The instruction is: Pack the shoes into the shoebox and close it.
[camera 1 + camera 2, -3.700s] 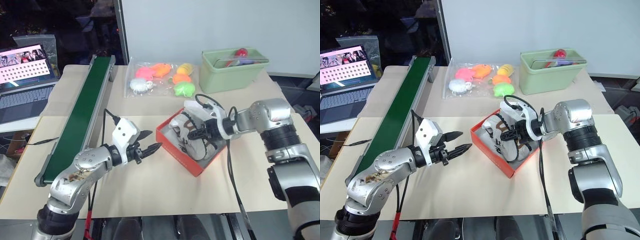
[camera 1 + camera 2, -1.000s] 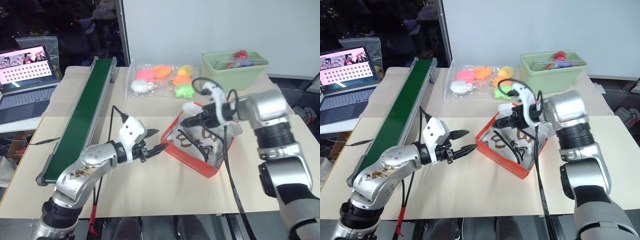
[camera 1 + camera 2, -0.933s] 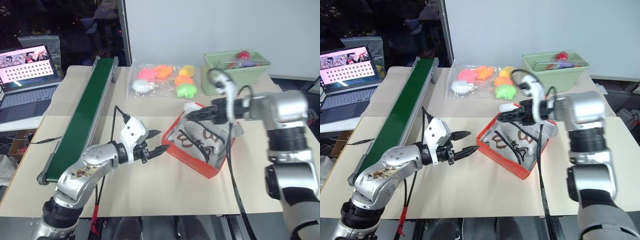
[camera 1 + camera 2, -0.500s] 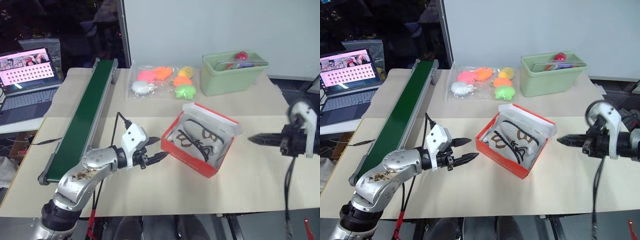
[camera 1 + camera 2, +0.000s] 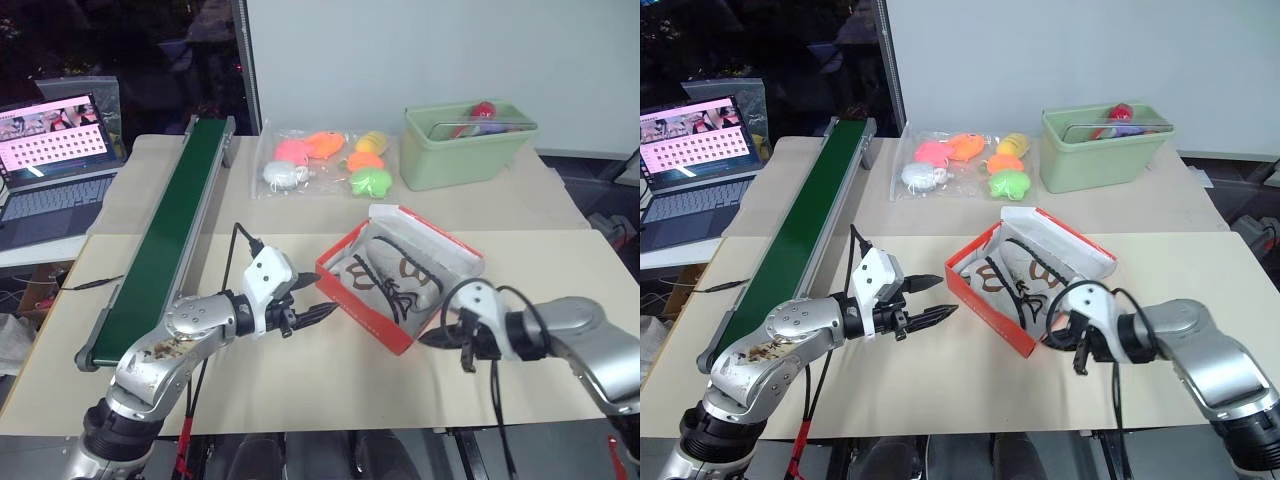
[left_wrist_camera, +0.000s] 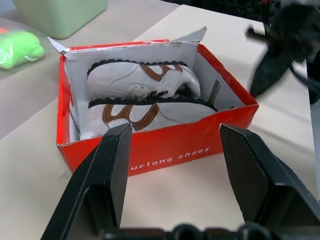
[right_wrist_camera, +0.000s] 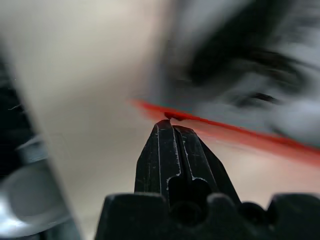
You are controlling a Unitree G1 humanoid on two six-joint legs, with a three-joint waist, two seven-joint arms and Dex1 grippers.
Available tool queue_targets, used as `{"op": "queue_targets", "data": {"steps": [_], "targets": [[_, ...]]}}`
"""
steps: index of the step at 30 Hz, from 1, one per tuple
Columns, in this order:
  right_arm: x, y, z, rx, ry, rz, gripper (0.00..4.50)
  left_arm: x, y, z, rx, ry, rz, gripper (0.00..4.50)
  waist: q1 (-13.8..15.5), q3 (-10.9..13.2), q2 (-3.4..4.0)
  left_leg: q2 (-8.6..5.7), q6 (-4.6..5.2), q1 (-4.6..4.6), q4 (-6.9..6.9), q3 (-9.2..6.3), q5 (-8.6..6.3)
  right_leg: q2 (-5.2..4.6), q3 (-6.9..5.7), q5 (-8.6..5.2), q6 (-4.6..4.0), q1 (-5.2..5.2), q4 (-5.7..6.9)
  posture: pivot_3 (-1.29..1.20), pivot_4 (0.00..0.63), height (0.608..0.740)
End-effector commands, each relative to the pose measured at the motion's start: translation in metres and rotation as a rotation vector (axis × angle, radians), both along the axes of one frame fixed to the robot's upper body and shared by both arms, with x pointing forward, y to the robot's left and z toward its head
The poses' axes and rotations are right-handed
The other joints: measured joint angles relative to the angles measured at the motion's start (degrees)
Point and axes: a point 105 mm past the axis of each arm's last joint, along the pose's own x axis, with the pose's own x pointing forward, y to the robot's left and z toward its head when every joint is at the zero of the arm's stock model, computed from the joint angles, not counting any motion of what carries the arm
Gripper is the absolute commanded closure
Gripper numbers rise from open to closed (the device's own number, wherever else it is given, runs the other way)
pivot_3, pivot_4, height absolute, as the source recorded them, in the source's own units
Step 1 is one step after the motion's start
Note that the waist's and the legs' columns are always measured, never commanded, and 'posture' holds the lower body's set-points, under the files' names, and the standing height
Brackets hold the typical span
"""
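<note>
Already both shoes lie side by side in the shoebox, which sits open near the middle of the table, its lid folded back on the far side over white paper.

The right gripper has its fingers pressed together, holding nothing, with the tip just beside the box's near right corner. The left gripper hovers just off the box's left wall, fingers spread moderately wide and empty.

A shove at that corner would probably spin or slide the light box instead of closing it, and laces or paper standing proud could jam the lid.

Bare tabletop lies in front of and to the right of the box. The conveyor belt bounds the left; the toy bag and green bin stand well behind.
</note>
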Motion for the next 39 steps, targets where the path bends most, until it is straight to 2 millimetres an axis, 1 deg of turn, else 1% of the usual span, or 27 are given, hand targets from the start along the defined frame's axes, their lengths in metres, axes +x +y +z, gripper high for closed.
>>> {"op": "queue_targets", "data": {"steps": [1, 4, 7, 12, 14, 16, 22, 25, 27, 29, 30, 32, 33, 34, 36, 39], "targets": [[-0.001, 0.017, 0.009, 0.034, -0.032, 0.053, 4.46, 0.002, 0.001, 0.011, -0.012, -0.053, 0.001, 1.57, 0.05, 0.00, 0.00, 0.00, 0.00, 0.01, 0.01, 0.00, 0.00, 0.00, 0.00, 0.00, 0.00, 0.02, 0.00, 0.00, 0.150, 0.729], [0.012, 0.028, 0.015, 0.087, -0.081, 0.015, 4.46, 0.003, 0.001, 0.011, -0.014, -0.054, 0.007, 1.57, -0.10, 0.01, -0.01, 0.01, 0.00, 0.03, 0.03, -0.01, 0.00, 0.02, -0.01, -0.01, 0.01, 0.02, 0.02, 0.00, 0.150, 0.729], [0.021, 0.033, 0.019, 0.109, -0.110, -0.016, 4.46, 0.003, 0.001, 0.012, -0.016, -0.055, 0.009, 1.57, -0.22, 0.01, -0.01, 0.02, 0.00, 0.03, 0.03, -0.02, 0.00, 0.03, -0.01, 0.00, 0.00, 0.01, 0.03, 0.00, 0.150, 0.729], [0.030, 0.037, 0.016, 0.114, -0.124, -0.057, 4.46, 0.002, 0.000, 0.012, -0.019, -0.055, 0.009, 1.57, 0.15, 0.01, -0.02, -0.01, 0.00, -0.03, 0.03, -0.04, 0.00, 0.00, -0.04, 0.03, -0.04, 0.00, 0.00, 0.00, 0.150, 0.729], [0.042, 0.043, 0.015, 0.137, -0.153, -0.101, 4.46, 0.002, -0.002, 0.012, -0.020, -0.054, 0.004, 1.57, 0.29, 0.01, -0.02, 0.00, 0.00, -0.02, 0.03, -0.04, 0.00, 0.00, -0.05, 0.03, -0.05, 0.00, 0.01, 0.00, 0.150, 0.729], [0.050, 0.048, 0.015, 0.148, -0.171, -0.124, 4.46, 0.002, -0.004, 0.012, -0.022, -0.055, 0.000, 1.57, -0.02, 0.00, -0.02, 0.01, 0.00, 0.00, 0.04, -0.03, 0.00, 0.01, -0.03, 0.05, -0.08, -0.01, 0.04, 0.00, 0.150, 0.729], [0.063, 0.068, 0.018, 0.192, -0.198, -0.150, 4.46, 0.002, -0.007, 0.012, -0.023, -0.055, -0.010, 1.57, -0.26, 0.00, -0.03, 0.01, 0.00, 0.02, 0.07, -0.06, 0.00, 0.02, -0.04, 0.06, -0.09, -0.01, 0.12, 0.00, 0.150, 0.729], [0.062, 0.080, 0.024, 0.240, -0.196, -0.141, 4.46, 0.002, -0.008, 0.012, -0.024, -0.053, -0.016, 1.57, -0.28, 0.00, -0.03, 0.01, 0.00, -0.01, 0.07, -0.05, 0.00, 0.01, -0.04, 0.06, -0.10, -0.03, 0.11, 0.00, 0.150, 0.729], [0.057, 0.082, 0.030, 0.273, -0.187, -0.131, 4.46, 0.002, -0.008, 0.012, -0.026, -0.052, -0.017, 1.57, -0.26, 0.00, -0.03, 0.01, 0.00, -0.02, 0.07, -0.07, 0.00, 0.01, -0.05, 0.06, -0.10, -0.04, 0.12, 0.00, 0.150, 0.729], [0.047, 0.081, 0.041, 0.329, -0.167, -0.110, 4.46, 0.002, -0.007, 0.012, -0.025, -0.051, -0.017, 1.57, -0.12, 0.00, -0.03, 0.00, 0.00, -0.05, 0.07, -0.07, 0.00, 0.00, -0.05, 0.06, -0.10, -0.06, 0.12, 0.00, 0.150, 0.729], [0.039, 0.075, 0.053, 0.387, -0.146, -0.093, 4.46, 0.002, -0.007, 0.012, -0.024, -0.051, -0.016, 1.57, -0.08, 0.00, -0.03, 0.00, 0.00, -0.06, 0.07, -0.07, 0.00, 0.00, -0.06, 0.06, -0.10, -0.06, 0.12, 0.00, 0.150, 0.729], [0.026, 0.065, 0.069, 0.455, -0.120, -0.074, 4.46, 0.003, -0.006, 0.012, -0.024, -0.051, -0.014, 1.57, 0.34, 0.00, -0.03, -0.01, 0.00, -0.07, 0.07, -0.10, 0.00, -0.01, -0.08, 0.06, -0.09, -0.05, 0.10, 0.00, 0.150, 0.729], [0.019, 0.051, 0.077, 0.493, -0.092, -0.080, 4.46, 0.003, -0.006, 0.011, -0.024, -0.050, -0.013, 1.57, 0.52, 0.00, -0.03, 0.00, 0.00, -0.07, 0.07, -0.10, 0.00, -0.01, -0.09, 0.06, -0.09, -0.04, 0.10, 0.00, 0.150, 0.729], [0.013, 0.038, 0.081, 0.511, -0.068, -0.093, 4.46, 0.003, -0.005, 0.011, -0.024, -0.049, -0.013, 1.57, 1.01, 0.01, -0.03, 0.00, 0.01, -0.07, 0.07, -0.11, 0.00, -0.01, -0.10, 0.06, -0.09, -0.01, 0.07, 0.00, 0.150, 0.729], [0.006, 0.014, 0.079, 0.498, -0.037, -0.142, 4.46, 0.002, -0.005, 0.010, -0.022, -0.048, -0.015, 1.57, 1.32, 0.01, -0.04, -0.01, 0.01, -0.06, 0.07, -0.12, -0.01, -0.02, -0.15, 0.05, -0.09, 0.05, 0.03, 0.00, 0.150, 0.729], [0.014, -0.026, 0.056, 0.402, -0.027, -0.319, 4.46, 0.002, -0.005, 0.010, -0.020, -0.049, -0.018, 1.57, 1.25, 0.00, -0.05, 0.00, 0.01, -0.03, 0.07, -0.10, 0.00, 0.00, -0.15, 0.05, -0.10, 0.08, 0.01, 0.00, 0.150, 0.729]]}}
